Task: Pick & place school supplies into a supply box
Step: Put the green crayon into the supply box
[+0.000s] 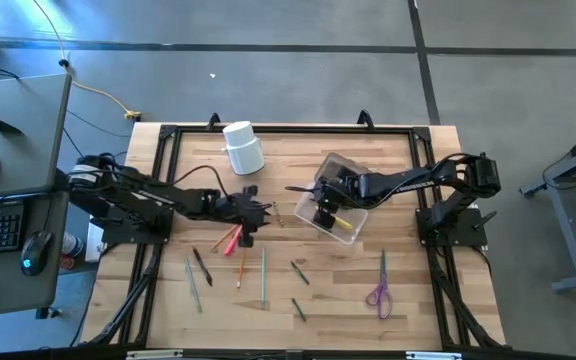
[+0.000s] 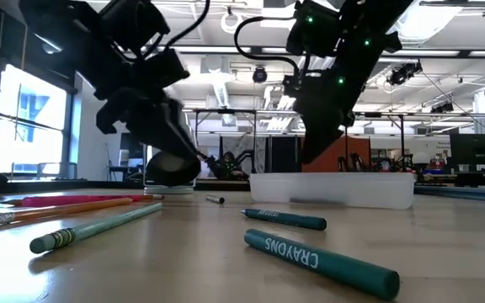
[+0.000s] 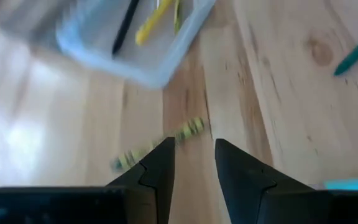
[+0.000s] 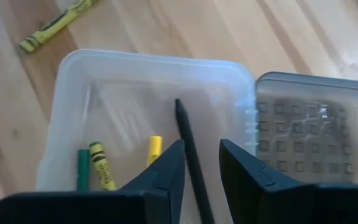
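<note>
The clear supply box (image 1: pixel 352 230) sits right of the table's middle, its lid (image 4: pixel 316 130) swung open beside it. A yellow marker (image 4: pixel 155 148), a green crayon (image 4: pixel 83 168), a yellow-green crayon (image 4: pixel 101 165) and a black pen (image 4: pixel 185 134) lie in the box (image 4: pixel 67 118). My right gripper (image 1: pixel 323 207) hangs open over the box. In the right wrist view its fingers (image 4: pixel 202 152) stand on either side of the pen, with gaps. My left gripper (image 1: pixel 264 212) is open and low, just left of a yellow-green crayon (image 3: pixel 185 132) lying flat on the wood.
A white cup (image 1: pixel 243 148) lies toward the far edge. Red and orange pencils (image 1: pixel 228 238), green pencils (image 1: pixel 263 275), a grey one (image 1: pixel 192 280) and dark crayons (image 1: pixel 299 272) are scattered along the near half. Purple scissors (image 1: pixel 380 290) lie near right. Teal crayons (image 2: pixel 318 261) fill the low view's foreground.
</note>
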`<state>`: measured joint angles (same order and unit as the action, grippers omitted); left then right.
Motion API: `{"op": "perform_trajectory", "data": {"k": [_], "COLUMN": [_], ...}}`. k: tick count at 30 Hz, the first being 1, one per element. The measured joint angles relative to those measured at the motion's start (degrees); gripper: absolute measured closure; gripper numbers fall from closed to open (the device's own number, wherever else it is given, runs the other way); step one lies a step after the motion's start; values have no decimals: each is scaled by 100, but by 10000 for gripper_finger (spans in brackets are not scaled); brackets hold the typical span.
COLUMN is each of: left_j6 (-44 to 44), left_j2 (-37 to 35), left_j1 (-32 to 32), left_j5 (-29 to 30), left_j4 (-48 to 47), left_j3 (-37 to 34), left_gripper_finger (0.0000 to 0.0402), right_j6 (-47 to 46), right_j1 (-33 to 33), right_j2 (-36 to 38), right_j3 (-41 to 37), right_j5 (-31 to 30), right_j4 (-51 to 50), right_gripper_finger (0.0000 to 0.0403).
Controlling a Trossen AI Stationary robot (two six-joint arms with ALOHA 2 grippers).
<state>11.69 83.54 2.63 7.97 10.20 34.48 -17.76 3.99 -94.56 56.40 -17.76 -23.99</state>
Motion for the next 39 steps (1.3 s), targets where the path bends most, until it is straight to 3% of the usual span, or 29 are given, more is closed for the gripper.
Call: {"op": "perform_trajectory", "data": {"k": [5,10,18,24,30,39], "left_j6": [1067,1064,1055,1312,1404,1506], "left_j2": [4,144,1073,1657,1780,1885], "left_j1": [-77,-598,-1142,-1126,-1126,-1127], "left_j5": [-130,-1309,-2229,-2198,-1716,-1636], "left_j4": [107,72,-72,-238,-580,-741], "left_j3": [109,388,963,1192,1290,1290], "left_gripper_finger": [252,252,252,252,252,252], "right_j6": [-2,-7,11,26,27,28], "right_j1": [-2,-2,-2,-2,-2,-2], "right_j2": [2,2,2,2,4,4], "right_j3": [0,0,0,0,0,0], "right_j5": [162,164,166,166,166,164], "right_j4": [20,87,133,85,76,74], "right_gripper_finger": [320,320,320,320,320,320]}}
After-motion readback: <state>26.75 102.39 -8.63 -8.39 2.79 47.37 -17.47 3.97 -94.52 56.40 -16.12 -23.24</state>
